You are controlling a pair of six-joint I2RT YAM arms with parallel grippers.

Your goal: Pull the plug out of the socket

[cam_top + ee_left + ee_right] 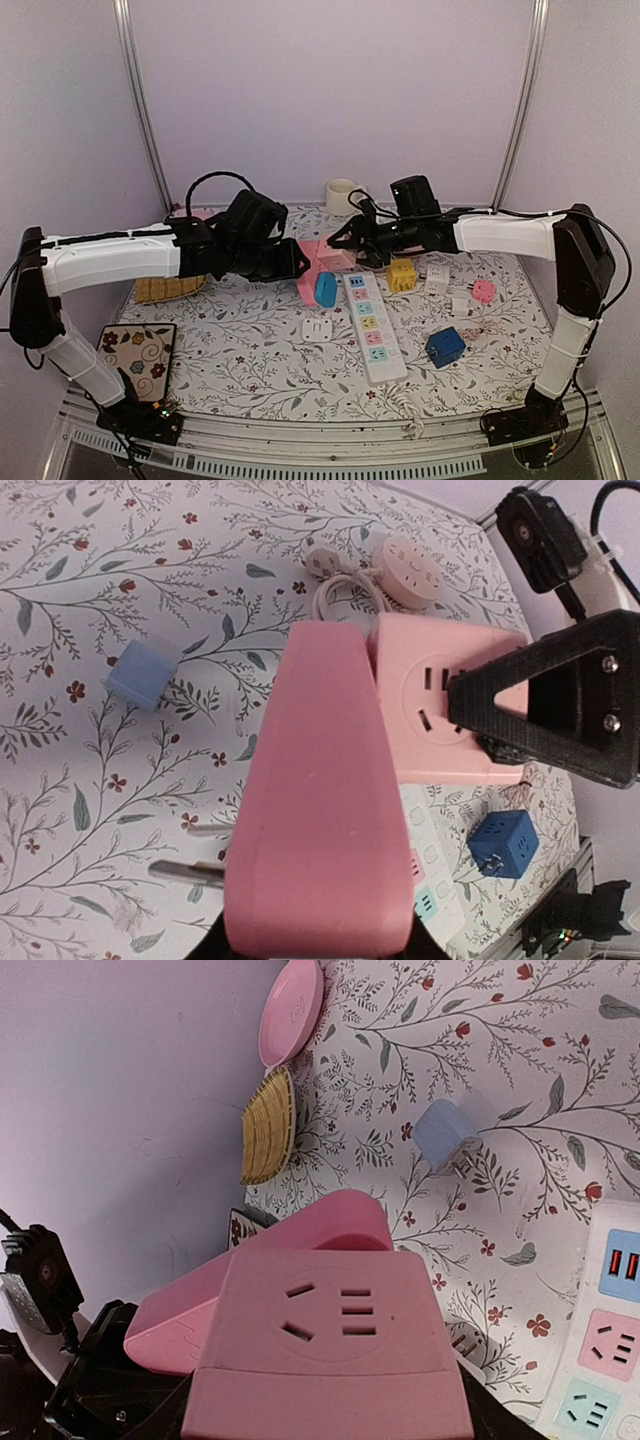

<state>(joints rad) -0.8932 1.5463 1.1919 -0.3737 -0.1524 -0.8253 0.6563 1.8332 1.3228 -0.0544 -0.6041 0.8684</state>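
Left gripper (297, 262) clamps the pink plug (320, 810). Right gripper (350, 240) clamps the pink socket cube (430, 700) at the plug's 3 o'clock, so separation likely runs 9-to-3.

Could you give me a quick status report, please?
Left gripper shut on plug. Right gripper shut on socket. Plug not yet off, flush against socket. Nothing seen in the way.

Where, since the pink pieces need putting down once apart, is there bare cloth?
Widest bare cloth: near-left, between the patterned mat, wicker basket and white adapter. A smaller patch: front-right, nearer than the blue cube, right of the power strip. Crowded: around the yellow cube and white cube.
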